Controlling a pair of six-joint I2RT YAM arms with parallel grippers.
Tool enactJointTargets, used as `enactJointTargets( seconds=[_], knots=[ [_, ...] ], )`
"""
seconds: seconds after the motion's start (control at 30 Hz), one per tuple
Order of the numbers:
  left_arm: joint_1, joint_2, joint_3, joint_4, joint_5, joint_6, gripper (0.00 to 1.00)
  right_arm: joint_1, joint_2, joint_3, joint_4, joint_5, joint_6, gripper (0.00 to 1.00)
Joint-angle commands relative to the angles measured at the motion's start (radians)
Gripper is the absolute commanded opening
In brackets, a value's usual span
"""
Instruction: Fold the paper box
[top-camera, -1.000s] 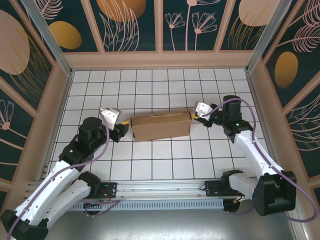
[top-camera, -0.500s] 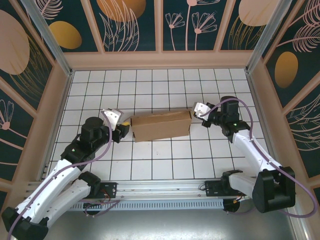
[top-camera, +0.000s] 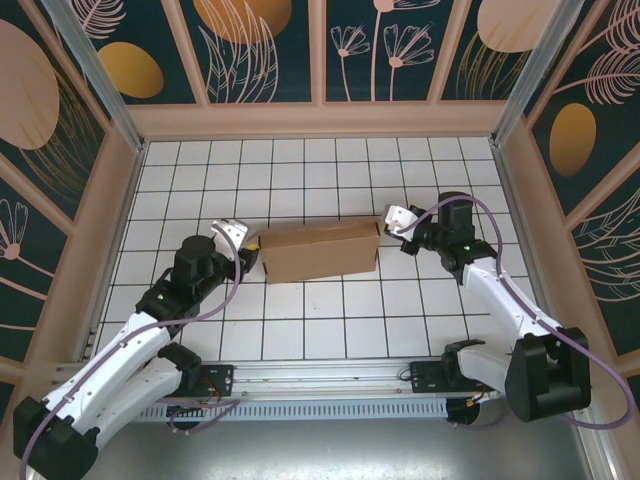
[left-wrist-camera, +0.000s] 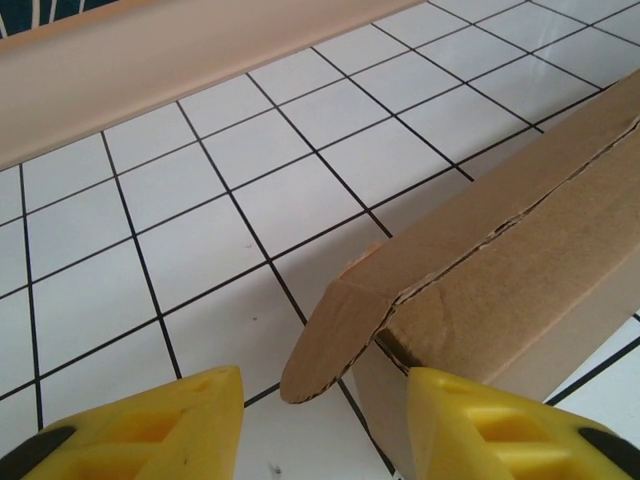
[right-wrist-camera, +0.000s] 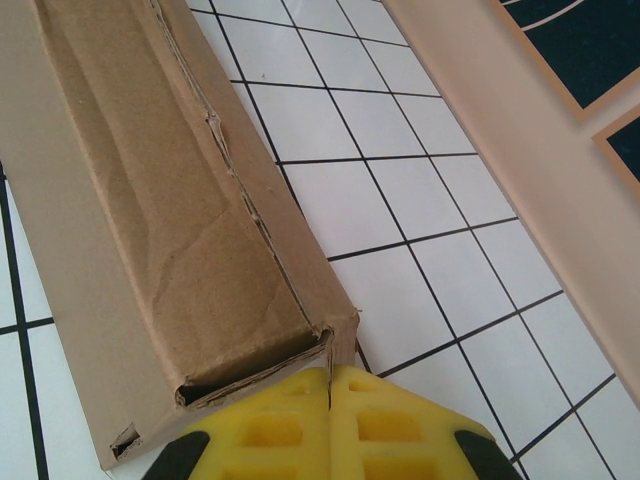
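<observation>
Here, the left claw (left-wrist-camera: 320, 440) is standing partly spread at the box's (top-camera: 320, 252) left end, its yellow fingers (left-wrist-camera: 150, 430) apart and pinching nothing; a rounded flap (left-wrist-camera: 335, 335) is poking out of the box toward the gap between them. The right-hand finger is sitting just beside the box's end wall, and whether it is touching is hard to tell. Across the tiled table (top-camera: 300, 180), the right claw (right-wrist-camera: 330, 420) is pressing its fingers together, tips at the box's right end corner, pinching the thin cardboard edge. The box is lying closed, long side across, in the middle of the table between the two arms. Its end by the right claw is gaping slightly, with a small tear at one corner. In both wrist views the frame is cutting off the fingers' bases and the box's far length.
</observation>
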Motion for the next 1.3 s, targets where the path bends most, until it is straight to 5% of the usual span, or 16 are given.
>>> enactJointTargets(
  seconds=[0.0,0.17,0.43,0.8,1.27],
  knots=[
    [-0.005,0.026,0.002,0.069,-0.001,0.018,0.43,0.012,0.013,-0.002,0.003,0.009,0.000,0.03],
    [-0.005,0.069,0.015,0.076,-0.008,0.012,0.34,0.015,0.017,0.010,0.003,0.005,0.010,0.02],
    [-0.005,0.089,0.028,0.075,-0.011,-0.004,0.00,0.027,0.012,0.037,-0.024,0.000,0.018,0.01],
    [-0.005,0.146,0.121,0.053,0.104,-0.160,0.00,0.098,0.019,0.084,-0.016,0.068,0.296,0.00],
    [-0.005,0.233,0.195,-0.007,0.095,-0.307,0.00,0.170,0.021,0.169,-0.088,0.217,0.658,0.00]
  ],
)
